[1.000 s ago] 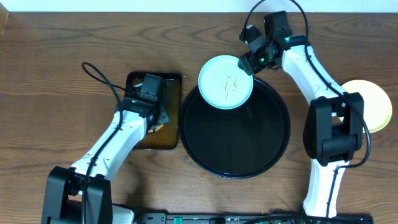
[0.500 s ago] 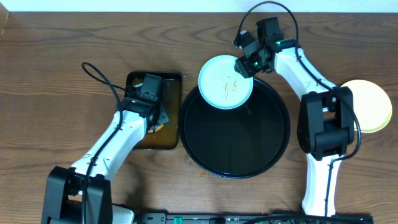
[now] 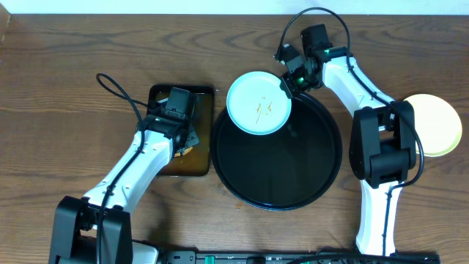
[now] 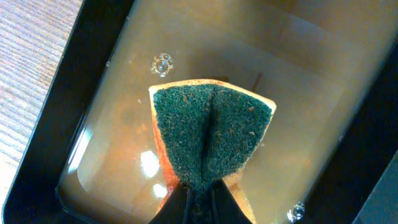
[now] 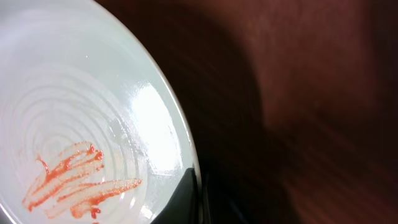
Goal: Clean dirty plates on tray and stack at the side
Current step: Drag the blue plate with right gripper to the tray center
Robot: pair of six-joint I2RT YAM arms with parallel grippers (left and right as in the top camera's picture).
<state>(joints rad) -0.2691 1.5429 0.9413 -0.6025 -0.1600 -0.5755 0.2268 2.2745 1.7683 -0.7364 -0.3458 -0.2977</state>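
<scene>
A pale blue dirty plate (image 3: 259, 102) with orange sauce squiggles overlaps the upper left rim of the round black tray (image 3: 278, 172). My right gripper (image 3: 289, 79) is shut on the plate's right rim. In the right wrist view the plate (image 5: 81, 118) fills the left side, and my right gripper (image 5: 198, 200) pinches its edge. A pale yellow plate (image 3: 436, 121) lies on the table at the far right, partly behind the right arm. My left gripper (image 4: 200, 202) is shut on a green and orange sponge (image 4: 211, 134).
The sponge hangs over a small rectangular black tray (image 3: 165, 95) left of the round tray; brownish liquid (image 4: 118, 124) covers its bottom. Both arms rise from the table's front edge. Cables loop above each wrist.
My right gripper has closed on the blue plate's rim, and the plate has shifted a little to the left. The left arm has not moved.
</scene>
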